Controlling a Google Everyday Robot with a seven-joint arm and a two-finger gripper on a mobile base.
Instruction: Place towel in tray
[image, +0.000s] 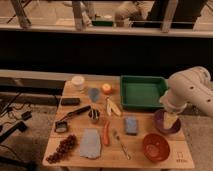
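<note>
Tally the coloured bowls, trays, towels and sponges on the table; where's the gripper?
Bowls: 2, purple bowl and red bowl
Tray: 1
Towel: 1
Sponge: 1
Total: 5
Gripper: over the purple bowl.

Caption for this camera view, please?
Gripper above the purple bowl; towel lies flat on the table, outside the tray.

Purple bowl (158, 126) is being partly hidden by gripper (170, 120) over it; arm (192, 90) is being cut by right edge; dark item (61, 127) at bench's (145, 131) left being blurred.
</note>
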